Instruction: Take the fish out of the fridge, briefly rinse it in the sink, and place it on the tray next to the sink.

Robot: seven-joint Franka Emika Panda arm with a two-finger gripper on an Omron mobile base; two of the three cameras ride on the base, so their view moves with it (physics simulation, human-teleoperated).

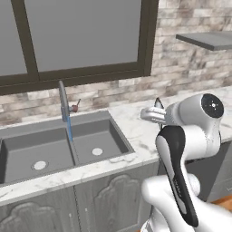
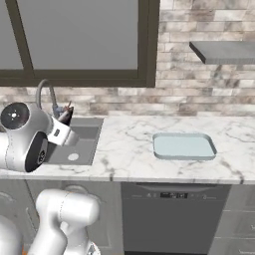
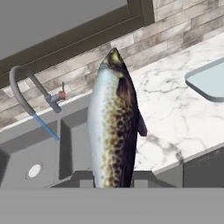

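The arm (image 1: 181,149) was glossy white with rounded segments, a black band along one link and a dark round joint cap.

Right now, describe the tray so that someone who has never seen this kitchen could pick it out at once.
Start at the marble counter under the window and find the dark two-basin sink. Move right along the counter, past a bare stretch of marble, to the tray. It is shallow, pale blue-grey and rectangular with rounded corners and a raised rim, lying flat on the counter.

The fish (image 3: 114,127) is between the gripper (image 3: 114,177) fingertips; the tray (image 3: 210,81) is cut off.
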